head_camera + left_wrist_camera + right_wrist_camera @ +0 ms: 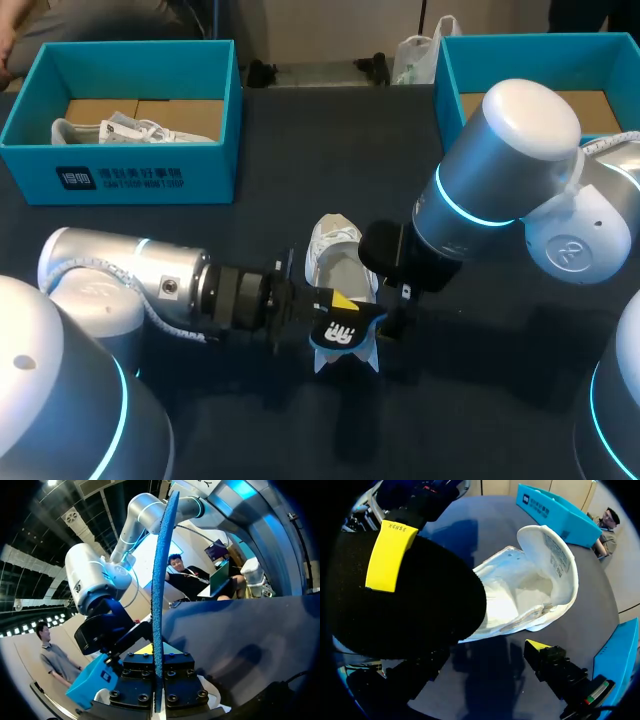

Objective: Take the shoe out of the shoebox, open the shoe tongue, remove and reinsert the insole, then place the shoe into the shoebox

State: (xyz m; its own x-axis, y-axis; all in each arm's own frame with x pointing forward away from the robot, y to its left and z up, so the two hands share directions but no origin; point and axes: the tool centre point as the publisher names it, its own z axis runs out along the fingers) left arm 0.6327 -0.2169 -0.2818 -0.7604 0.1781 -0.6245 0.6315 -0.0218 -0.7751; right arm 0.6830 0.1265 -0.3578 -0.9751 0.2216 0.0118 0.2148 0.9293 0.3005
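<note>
Insole (159,580) was pinched in left gripper (158,662), just near of shoe (335,255). Right gripper (487,652) was spread, shoe beside it, tongue opened.

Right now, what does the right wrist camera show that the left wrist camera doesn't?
Only the right wrist view: the inside of the white shoe, with its tongue pulled open. Only the left wrist view: the insole edge-on and upright, clamped in the left gripper, with the right arm behind it. Both: the insole and a blue box.
</note>
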